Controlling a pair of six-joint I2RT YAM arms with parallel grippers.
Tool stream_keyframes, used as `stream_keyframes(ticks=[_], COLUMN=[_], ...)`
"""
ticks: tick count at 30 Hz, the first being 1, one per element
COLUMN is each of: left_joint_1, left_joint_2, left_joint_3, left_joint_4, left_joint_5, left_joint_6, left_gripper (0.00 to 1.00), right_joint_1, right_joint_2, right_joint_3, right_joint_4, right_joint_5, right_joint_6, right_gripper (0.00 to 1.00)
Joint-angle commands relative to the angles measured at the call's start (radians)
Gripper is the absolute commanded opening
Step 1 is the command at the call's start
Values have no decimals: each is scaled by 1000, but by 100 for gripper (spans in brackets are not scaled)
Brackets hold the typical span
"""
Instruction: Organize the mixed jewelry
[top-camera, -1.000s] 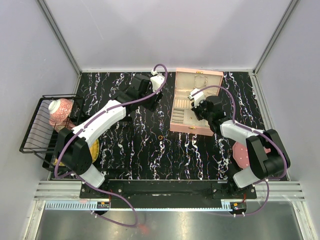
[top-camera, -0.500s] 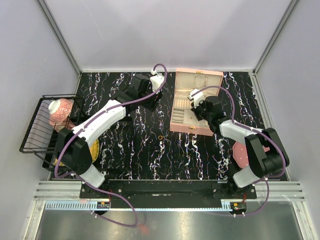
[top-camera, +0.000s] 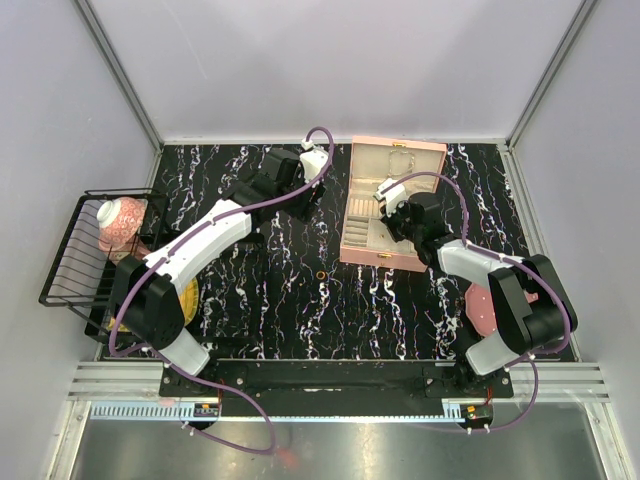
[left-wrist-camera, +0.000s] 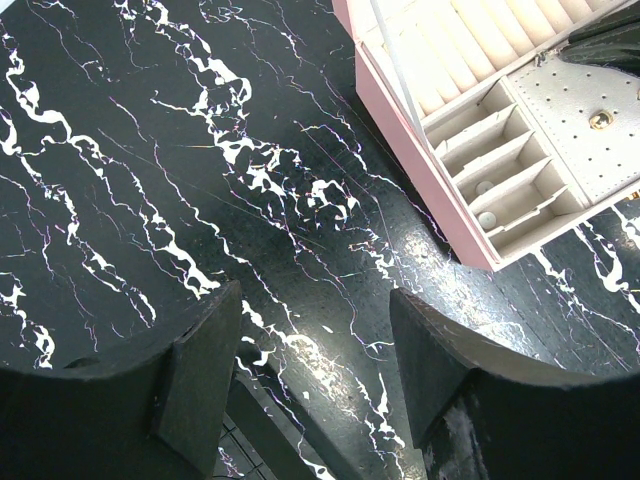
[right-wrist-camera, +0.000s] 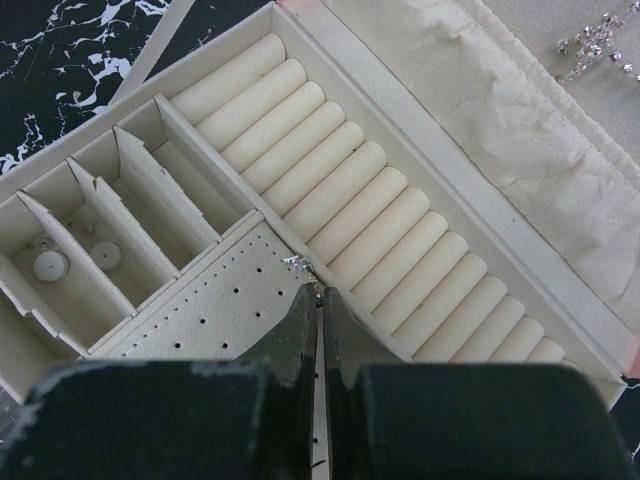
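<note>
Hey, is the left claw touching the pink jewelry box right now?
Apart. The left wrist view shows bare black table between the left claw and the pink jewelry box.

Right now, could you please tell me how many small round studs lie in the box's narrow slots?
2: one stud and a second stud, in neighbouring slots of the box. Dividers may hide others.

Open pink box (top-camera: 398, 165), wire rack (top-camera: 70, 262), pink disc (top-camera: 481, 308)
</note>
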Motion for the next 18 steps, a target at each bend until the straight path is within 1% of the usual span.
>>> stream_keyframes(ticks=[1, 18], left_joint_1=[7, 7], left_joint_2=[6, -1], left_joint_3=[-2, -2], left_joint_4=[49, 49], left_joint_5=[20, 22], left_joint_6=[-12, -18], left_gripper=[64, 64], right_joint_1=[17, 17], right_joint_2=[2, -65], right_joint_3=[34, -23], right_joint_4=[40, 15], right_joint_5=[7, 18], right_joint_6=[4, -18], right_gripper=[1, 1])
